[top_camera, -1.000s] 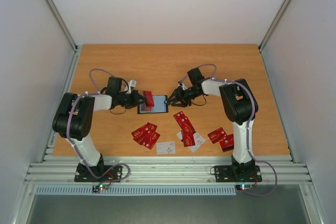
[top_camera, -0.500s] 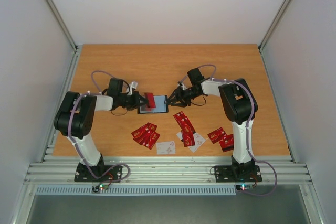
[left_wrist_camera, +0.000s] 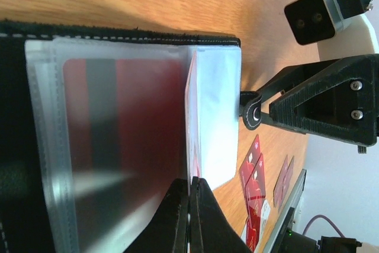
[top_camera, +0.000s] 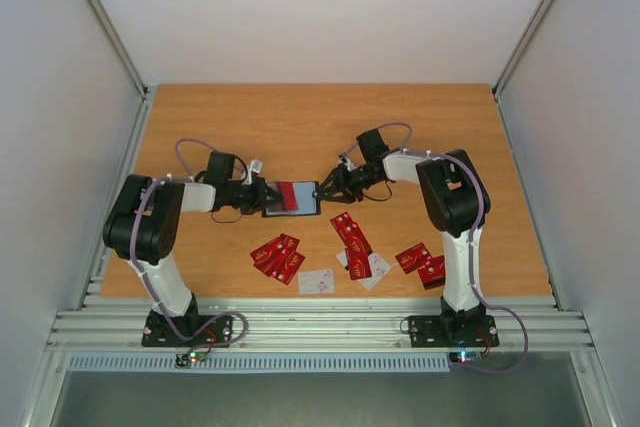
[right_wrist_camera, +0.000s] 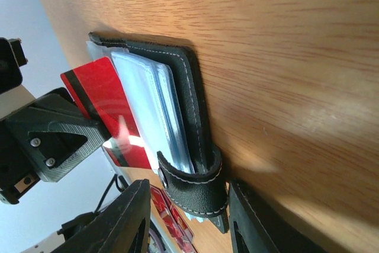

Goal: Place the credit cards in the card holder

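Note:
The black card holder (top_camera: pixel 297 201) lies open on the table between my grippers; its clear sleeves show in the left wrist view (left_wrist_camera: pixel 118 122). My left gripper (top_camera: pixel 268 194) is shut on a red credit card (top_camera: pixel 287 195) and holds it over the holder's sleeves; the card shows edge-on in the left wrist view (left_wrist_camera: pixel 190 117) and as a red face in the right wrist view (right_wrist_camera: pixel 103 108). My right gripper (top_camera: pixel 326 190) is open at the holder's right edge, its fingers (right_wrist_camera: pixel 127 217) on either side of the snap tab (right_wrist_camera: pixel 192 188). Other credit cards (top_camera: pixel 277 256) lie loose nearer me.
Loose red cards lie in groups at front left, front centre (top_camera: pixel 351 235) and front right (top_camera: pixel 420 262), with pale cards (top_camera: pixel 316 281) among them. The right gripper body (left_wrist_camera: pixel 331 108) sits just past the holder's far edge in the left wrist view.
The red card in my left gripper has swung from standing steeply to lying flatter over the holder, shifted slightly right. The right gripper has stayed at the holder's edge.

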Available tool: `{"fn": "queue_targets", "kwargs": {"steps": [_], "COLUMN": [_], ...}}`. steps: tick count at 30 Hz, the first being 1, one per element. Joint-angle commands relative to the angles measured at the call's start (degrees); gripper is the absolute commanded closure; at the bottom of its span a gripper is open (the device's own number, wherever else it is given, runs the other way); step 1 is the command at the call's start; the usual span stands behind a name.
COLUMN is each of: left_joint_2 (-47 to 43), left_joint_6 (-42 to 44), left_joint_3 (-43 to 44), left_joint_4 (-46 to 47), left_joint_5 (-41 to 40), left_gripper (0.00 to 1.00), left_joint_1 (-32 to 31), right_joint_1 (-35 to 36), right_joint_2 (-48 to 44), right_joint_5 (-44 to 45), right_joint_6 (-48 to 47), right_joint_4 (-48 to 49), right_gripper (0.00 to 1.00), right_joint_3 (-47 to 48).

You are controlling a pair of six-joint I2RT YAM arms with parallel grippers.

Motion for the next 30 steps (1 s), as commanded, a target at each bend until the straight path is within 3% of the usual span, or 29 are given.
{"fn": "queue_targets", "kwargs": {"steps": [1,30], "left_joint_2": [0.5,7.2], "left_joint_6": [0.9,3.4], "left_joint_3": [0.2,7.6], "left_joint_4": [-3.6,-11.6], "left_joint_5": [0.7,3.8], "left_gripper": [1.00,1.00], "left_joint_1": [-0.3,-1.9], "right_joint_1": [-0.1,0.0], "right_joint_2": [1.6,2.1], "right_joint_5": [-1.2,-2.1], "right_joint_6": [0.9,1.7], "right_joint_4": [2.0,3.5], "right_gripper": [0.63,0.63], "right_joint_3": [-0.6,-0.7]}}
